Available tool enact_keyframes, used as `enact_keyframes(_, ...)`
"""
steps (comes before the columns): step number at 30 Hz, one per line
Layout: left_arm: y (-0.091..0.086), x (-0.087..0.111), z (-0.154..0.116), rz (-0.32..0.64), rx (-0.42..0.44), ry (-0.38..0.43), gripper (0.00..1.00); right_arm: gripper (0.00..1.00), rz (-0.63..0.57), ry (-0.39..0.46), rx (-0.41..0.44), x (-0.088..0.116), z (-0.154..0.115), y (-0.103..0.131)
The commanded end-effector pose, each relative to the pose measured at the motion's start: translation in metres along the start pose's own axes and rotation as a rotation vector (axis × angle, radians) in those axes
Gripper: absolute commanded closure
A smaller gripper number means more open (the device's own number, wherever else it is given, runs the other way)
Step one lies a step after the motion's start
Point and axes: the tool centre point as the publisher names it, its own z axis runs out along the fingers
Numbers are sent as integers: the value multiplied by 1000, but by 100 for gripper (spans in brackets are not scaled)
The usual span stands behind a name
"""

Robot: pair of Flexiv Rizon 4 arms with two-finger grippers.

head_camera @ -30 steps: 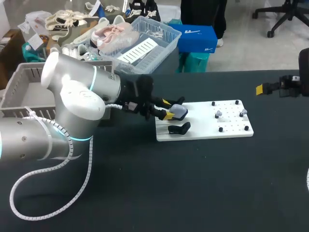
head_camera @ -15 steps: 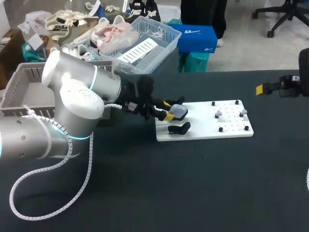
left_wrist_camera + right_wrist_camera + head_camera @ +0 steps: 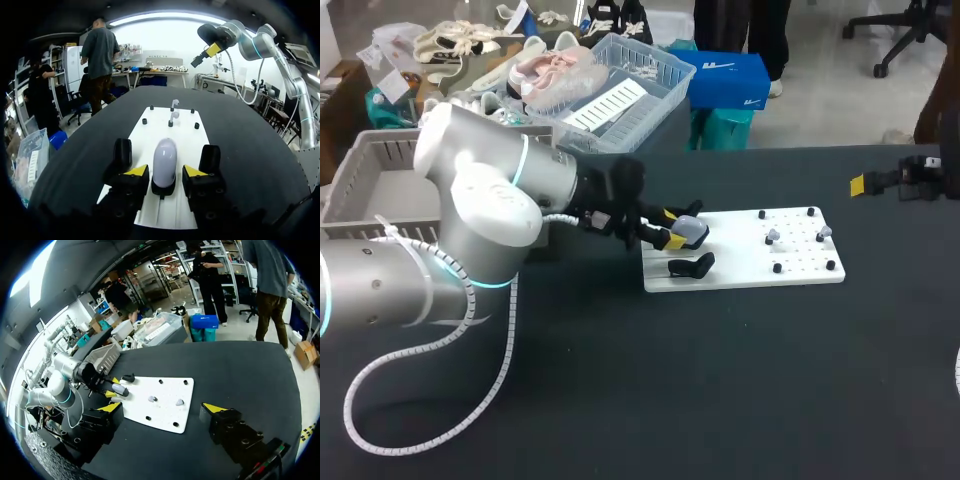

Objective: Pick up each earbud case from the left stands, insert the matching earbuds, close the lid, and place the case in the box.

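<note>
black table (image 3: 720, 380); left jaws astride earbud case (image 3: 164, 160), narrow gaps either side.

Matt black table (image 3: 720, 390), smooth white board (image 3: 745, 272).
The board looks like semi-matt plastic set with small black pegs. On its left end, the pale grey earbud case (image 3: 164, 159) is smooth, glossy plastic, and the black stand (image 3: 692, 266) nearer has a duller sheen. The 2 earbuds (image 3: 173, 110) look glossy white. The left arm (image 3: 480, 200) wears glossy silver-white shells and a ribbed white cable (image 3: 420, 400).
</note>
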Motion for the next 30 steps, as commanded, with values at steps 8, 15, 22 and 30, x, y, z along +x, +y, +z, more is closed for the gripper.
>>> enact_keyframes(8,3,-1,5,-6,5,8,69,0,-1,0,-3,0,0,-1)
enact_keyframes(15,4,0,5,-11,2,12,77,0,-1,0,-3,0,0,-1)
enact_keyframes(22,5,1,3,-12,-2,10,100,0,-1,0,-3,0,0,-1)
enact_keyframes(30,4,-7,-4,0,-15,-13,100,0,-1,0,-3,0,0,-1)
